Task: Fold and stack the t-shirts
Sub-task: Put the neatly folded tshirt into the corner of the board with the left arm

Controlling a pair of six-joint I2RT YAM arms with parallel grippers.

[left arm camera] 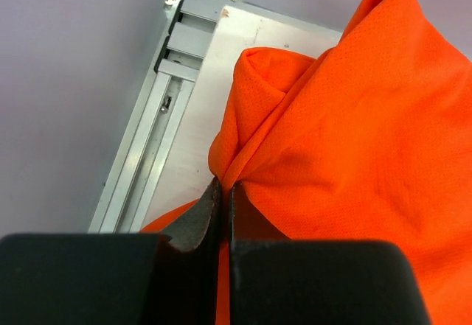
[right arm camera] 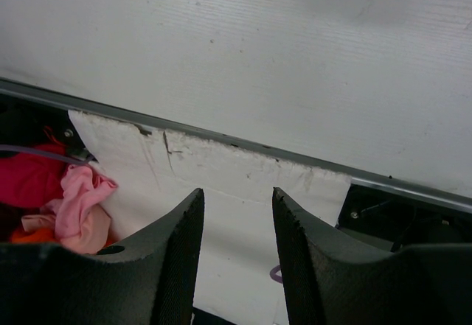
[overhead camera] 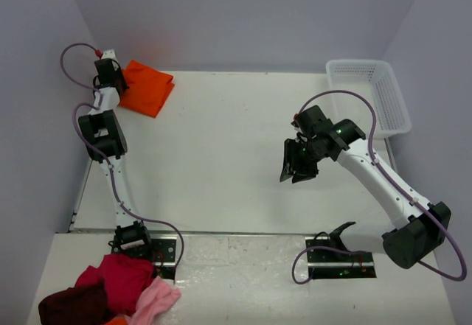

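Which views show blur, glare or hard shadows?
Top external: even diffuse light, no glare, table sharp. Left wrist: orange t-shirt weave crisp and saturated, the left end effector pinching it nearly featureless black at the bottom. Right wrist: soft grey shading over the table, right end effector dark, no motion blur.

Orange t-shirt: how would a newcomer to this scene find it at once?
On the white table, look to the far left corner, opposite the white basket. The orange t-shirt lies there in a loose fold, pinched by the shut left tool. Unlike the red and pink garments heaped near the left arm's base, it lies alone at the back.
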